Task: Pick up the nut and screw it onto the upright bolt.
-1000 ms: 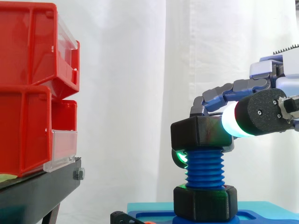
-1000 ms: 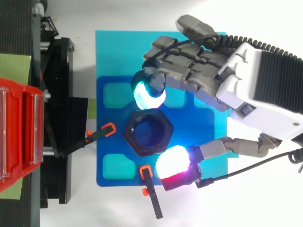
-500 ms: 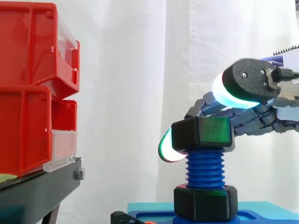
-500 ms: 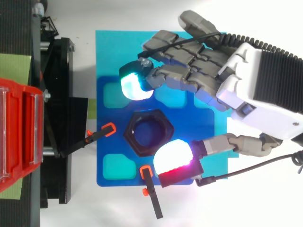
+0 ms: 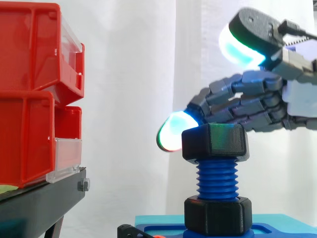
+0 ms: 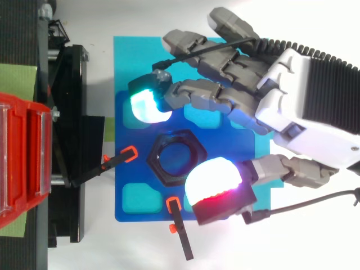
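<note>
Above the bolt (image 5: 216, 180), my hand (image 6: 292, 112) hovers spread wide, fingers relaxed and gripping nothing, pads clear of the nut (image 5: 214, 142). That nut sits on the bolt's top, over the blue base (image 6: 125, 171). It looks like stiff, light plastic; I'd pinch two opposite flats. Red bins (image 5: 29, 89) stand far left.

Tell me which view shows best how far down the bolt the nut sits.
The side view: the nut sits at the top of the blue bolt, with bare threads below it. The top view gives the nut as a six-sided outline, not its height.
</note>
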{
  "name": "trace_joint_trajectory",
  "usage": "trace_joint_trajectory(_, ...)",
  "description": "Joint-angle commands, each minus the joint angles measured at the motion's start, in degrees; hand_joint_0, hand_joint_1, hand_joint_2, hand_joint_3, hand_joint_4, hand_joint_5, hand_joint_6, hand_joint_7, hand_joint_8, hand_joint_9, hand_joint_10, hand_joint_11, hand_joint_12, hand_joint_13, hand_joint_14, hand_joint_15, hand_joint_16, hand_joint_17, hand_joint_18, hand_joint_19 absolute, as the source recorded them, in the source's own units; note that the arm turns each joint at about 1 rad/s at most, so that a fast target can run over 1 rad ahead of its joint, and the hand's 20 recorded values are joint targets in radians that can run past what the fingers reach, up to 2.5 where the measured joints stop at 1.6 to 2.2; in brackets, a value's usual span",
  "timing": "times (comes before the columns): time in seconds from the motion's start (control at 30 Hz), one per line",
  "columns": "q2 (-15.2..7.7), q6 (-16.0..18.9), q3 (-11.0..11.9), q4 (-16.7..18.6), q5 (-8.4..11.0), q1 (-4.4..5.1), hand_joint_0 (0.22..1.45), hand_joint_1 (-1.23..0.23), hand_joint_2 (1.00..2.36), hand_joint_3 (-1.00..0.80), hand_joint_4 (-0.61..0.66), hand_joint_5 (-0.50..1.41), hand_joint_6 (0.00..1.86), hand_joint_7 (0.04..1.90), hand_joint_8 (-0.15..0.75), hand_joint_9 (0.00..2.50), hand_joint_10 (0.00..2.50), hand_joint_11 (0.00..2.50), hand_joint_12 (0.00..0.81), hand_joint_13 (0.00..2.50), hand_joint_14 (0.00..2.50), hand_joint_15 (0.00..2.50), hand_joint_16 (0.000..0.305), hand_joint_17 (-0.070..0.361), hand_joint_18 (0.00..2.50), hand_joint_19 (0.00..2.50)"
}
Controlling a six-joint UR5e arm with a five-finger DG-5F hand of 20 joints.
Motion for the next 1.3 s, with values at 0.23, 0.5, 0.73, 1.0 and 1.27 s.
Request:
trace_joint_trajectory(0.23,-0.01,-0.34,1.37,0.32,-1.37,0.41,0.46,0.01,1.00,-0.50,0.12,-0.19,0.50,0.77,0.231,0.10,0.00,0.00,0.351,0.00,0.00,0.00,0.051,0.115,0.00,0.00)
trace_joint_trajectory(0.5,-0.01,-0.34,1.37,0.06,-1.28,0.67,0.47,-0.03,1.00,-0.50,0.16,-0.15,0.50,0.86,0.244,0.16,0.00,0.00,0.348,0.00,0.00,0.00,0.050,0.112,0.00,0.00)
trace_joint_trajectory(0.73,-0.01,-0.34,1.37,-0.64,-1.28,0.67,0.48,-0.05,1.00,-0.50,0.18,-0.13,0.50,0.92,0.250,0.21,0.00,0.00,0.342,0.00,0.00,0.00,0.048,0.108,0.00,0.00)
trace_joint_trajectory(1.0,-0.01,-0.34,1.37,-1.35,-1.37,0.59,0.49,-0.10,1.00,-0.50,0.22,-0.12,0.50,0.94,0.262,0.29,0.00,0.00,0.324,0.06,0.00,0.00,0.041,0.092,0.00,0.00)
trace_joint_trajectory(1.27,-0.01,-0.34,1.37,-2.14,-1.45,0.32,0.49,-0.10,1.00,-0.50,0.25,-0.11,0.50,0.98,0.273,0.33,0.00,0.00,0.287,0.09,0.00,0.00,0.034,0.076,0.00,0.00)
